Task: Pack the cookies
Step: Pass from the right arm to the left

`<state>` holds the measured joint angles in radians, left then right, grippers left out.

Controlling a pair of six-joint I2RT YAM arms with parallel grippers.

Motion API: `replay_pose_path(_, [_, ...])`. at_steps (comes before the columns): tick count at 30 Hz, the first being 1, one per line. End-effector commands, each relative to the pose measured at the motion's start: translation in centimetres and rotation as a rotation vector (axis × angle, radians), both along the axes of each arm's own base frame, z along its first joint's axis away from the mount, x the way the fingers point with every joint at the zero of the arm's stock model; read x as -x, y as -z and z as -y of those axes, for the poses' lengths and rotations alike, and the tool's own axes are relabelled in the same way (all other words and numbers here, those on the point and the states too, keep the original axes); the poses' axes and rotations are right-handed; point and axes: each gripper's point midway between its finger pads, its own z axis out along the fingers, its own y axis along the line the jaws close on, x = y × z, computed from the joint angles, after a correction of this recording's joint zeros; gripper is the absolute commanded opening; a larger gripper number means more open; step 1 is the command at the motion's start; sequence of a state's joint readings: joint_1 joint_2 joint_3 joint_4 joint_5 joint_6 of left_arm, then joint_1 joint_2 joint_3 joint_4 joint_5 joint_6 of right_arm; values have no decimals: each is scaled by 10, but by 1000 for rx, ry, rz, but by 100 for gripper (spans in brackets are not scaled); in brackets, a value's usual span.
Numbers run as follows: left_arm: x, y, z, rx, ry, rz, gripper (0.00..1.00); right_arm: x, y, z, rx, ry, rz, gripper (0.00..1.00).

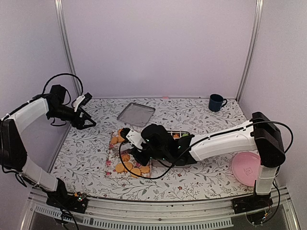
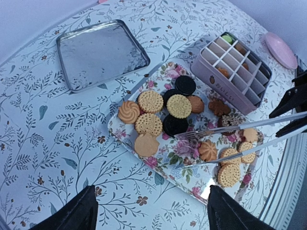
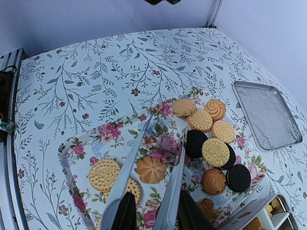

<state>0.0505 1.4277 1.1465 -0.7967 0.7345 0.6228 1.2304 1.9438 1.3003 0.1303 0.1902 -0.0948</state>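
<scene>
Looking down from above, the left arm is raised at the left edge of the table (image 1: pixel 206 120), and the left gripper (image 1: pixel 89 123) hangs in the air well apart from the food; this view does not show whether it is spread. The right arm reaches across to the flowered tray (image 1: pixel 109 165), with the right gripper (image 1: pixel 139 153) over the cookies (image 1: pixel 130 166) lying there. A metal lid (image 1: pixel 136 114) sits behind the tray, a dark mug (image 1: pixel 217 102) stands at the far right, and a pink plate (image 1: pixel 245 168) lies near the right arm's base. Seen from the left wrist, the left fingers (image 2: pixel 72 213) stand wide apart with nothing between them. Below them, golden and dark cookies lie on the tray, a cluster at one end and a looser group at the other. A few more, one of them green, sit in compartments of the divided box (image 2: pixel 240 93) just beside the tray. A pair of metal tongs (image 2: pixel 230 127) comes in from the right over the tray. Seen from the right wrist, the right gripper's dark fingers clasp those tongs, whose arms are spread, tips above the tray and pinching nothing. A golden flower-shaped cookie (image 3: pixel 150 169) lies on the tray, in the gap between them.
</scene>
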Motion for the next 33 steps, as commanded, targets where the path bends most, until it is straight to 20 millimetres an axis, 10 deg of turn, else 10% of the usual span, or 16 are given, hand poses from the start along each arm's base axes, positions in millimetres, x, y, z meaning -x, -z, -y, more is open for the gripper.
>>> replay_pose_path(1, [38, 35, 21, 3, 171, -92, 77, -4, -46, -7, -87, 16, 51, 30])
replay_pose_path(8, [78, 80, 56, -9, 375, -160, 72, -7, -51, -13, -101, 16, 61, 27])
replay_pose_path(33, [83, 102, 104, -20, 781, -17, 30, -24, -72, -17, -165, 40, 31, 22])
